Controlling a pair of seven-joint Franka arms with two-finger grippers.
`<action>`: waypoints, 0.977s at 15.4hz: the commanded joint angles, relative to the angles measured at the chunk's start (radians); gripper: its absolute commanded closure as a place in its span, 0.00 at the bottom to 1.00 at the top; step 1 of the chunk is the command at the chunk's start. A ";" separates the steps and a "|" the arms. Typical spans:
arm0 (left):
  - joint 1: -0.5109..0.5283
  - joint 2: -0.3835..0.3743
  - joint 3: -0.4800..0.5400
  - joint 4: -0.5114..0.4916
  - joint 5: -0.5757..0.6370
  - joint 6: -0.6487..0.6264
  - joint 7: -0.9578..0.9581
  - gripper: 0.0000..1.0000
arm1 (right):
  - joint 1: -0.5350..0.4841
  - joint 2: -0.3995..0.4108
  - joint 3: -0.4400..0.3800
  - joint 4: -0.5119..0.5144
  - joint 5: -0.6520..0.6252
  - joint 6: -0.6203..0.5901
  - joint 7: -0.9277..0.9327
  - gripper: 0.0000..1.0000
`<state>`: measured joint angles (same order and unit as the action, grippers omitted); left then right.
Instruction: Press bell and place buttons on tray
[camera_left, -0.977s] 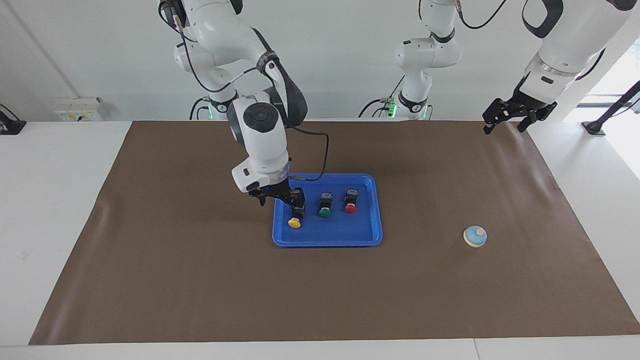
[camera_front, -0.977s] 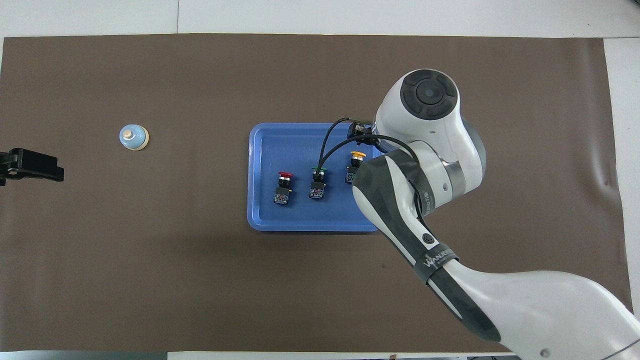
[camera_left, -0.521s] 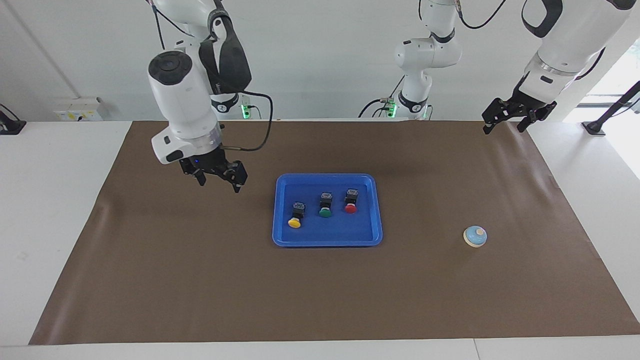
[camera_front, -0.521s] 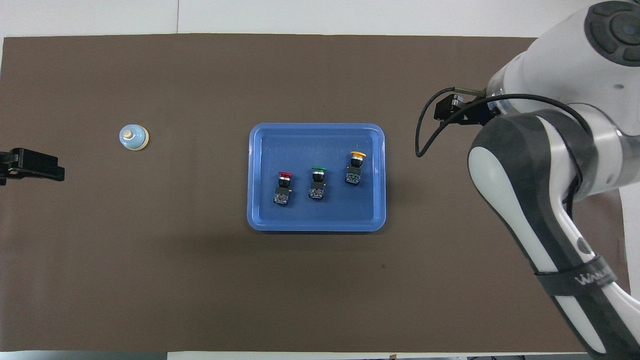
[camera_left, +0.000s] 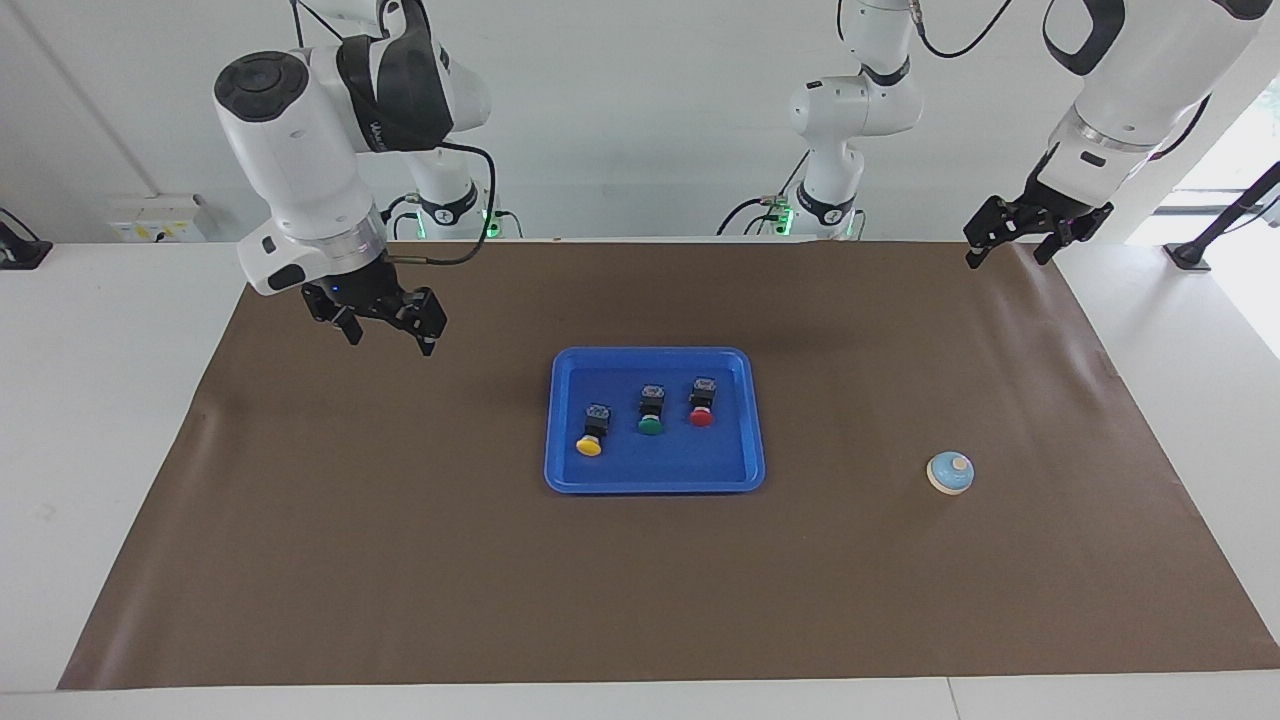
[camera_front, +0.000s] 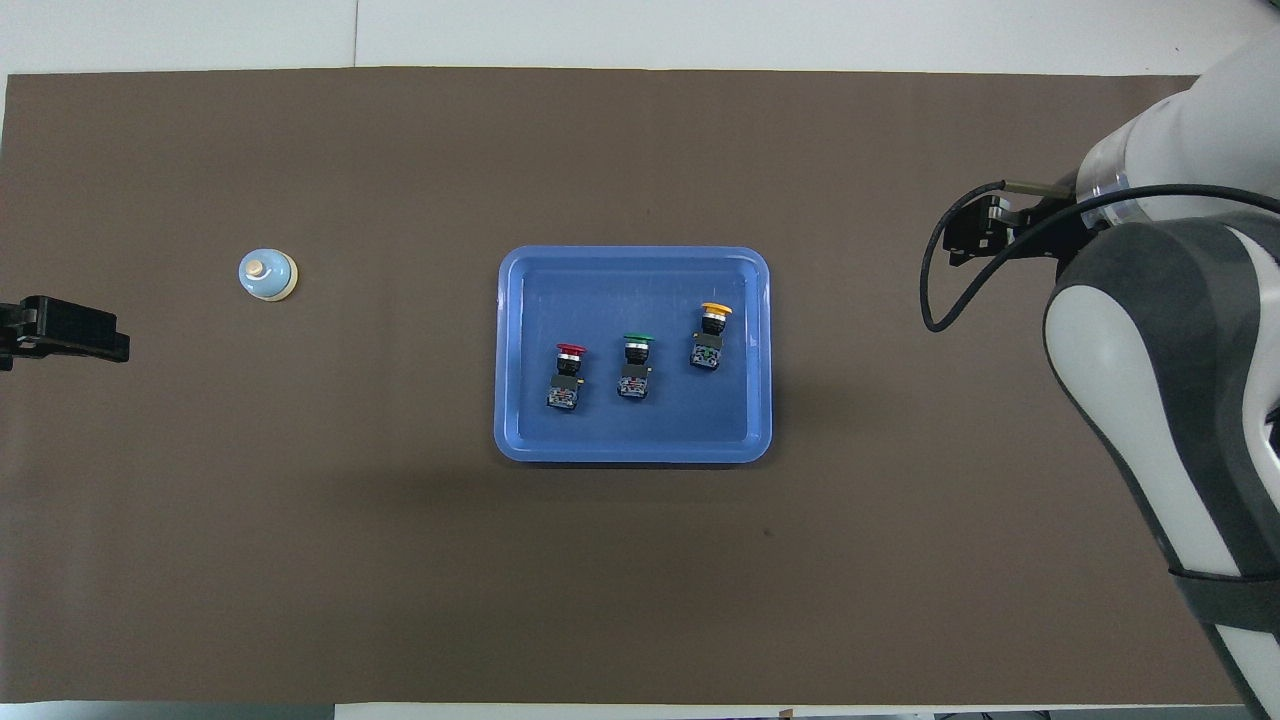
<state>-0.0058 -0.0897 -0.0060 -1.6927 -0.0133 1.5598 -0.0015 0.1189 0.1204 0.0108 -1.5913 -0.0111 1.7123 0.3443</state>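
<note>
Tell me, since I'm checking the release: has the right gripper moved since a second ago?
Yes. The right gripper has left the shallow bright-blue plastic tray and now hangs over brown mat toward the right arm's end, open.

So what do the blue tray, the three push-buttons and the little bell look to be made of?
The shallow bright-blue tray looks like moulded plastic: uniform colour, rounded rim, soft sheen. The three black-bodied push-buttons, yellow, green and red, seem to be hard plastic, with silvery, possibly metal collars under the caps. The light-blue domed bell looks glossy, painted metal or plastic; its tan knob could be wood.
</note>
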 joint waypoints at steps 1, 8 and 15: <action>-0.010 -0.012 0.003 -0.001 0.010 -0.006 -0.002 0.00 | -0.041 -0.042 0.011 -0.006 0.010 -0.045 -0.047 0.00; -0.010 -0.010 0.001 -0.001 0.010 -0.006 -0.003 0.00 | -0.145 -0.139 0.009 -0.004 0.010 -0.158 -0.224 0.00; -0.010 -0.010 0.001 0.001 0.010 -0.004 -0.005 0.00 | -0.174 -0.157 -0.008 0.016 0.013 -0.215 -0.338 0.00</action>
<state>-0.0065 -0.0897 -0.0083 -1.6927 -0.0133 1.5598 -0.0016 -0.0273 -0.0259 0.0015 -1.5862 -0.0111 1.5246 0.0631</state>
